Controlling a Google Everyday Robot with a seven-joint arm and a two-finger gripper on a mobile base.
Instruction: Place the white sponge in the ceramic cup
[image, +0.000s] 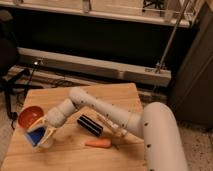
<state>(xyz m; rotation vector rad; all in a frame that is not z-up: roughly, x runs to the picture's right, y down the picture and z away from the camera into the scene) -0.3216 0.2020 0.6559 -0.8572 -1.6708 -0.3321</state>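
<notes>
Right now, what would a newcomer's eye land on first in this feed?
The big white arm sweeping across the wooden table, its gripper at the left edge over the white sponge, which sits at the ceramic cup. Next, the red-orange bowl just behind, and the black striped block and orange carrot-like piece mid-table.
</notes>
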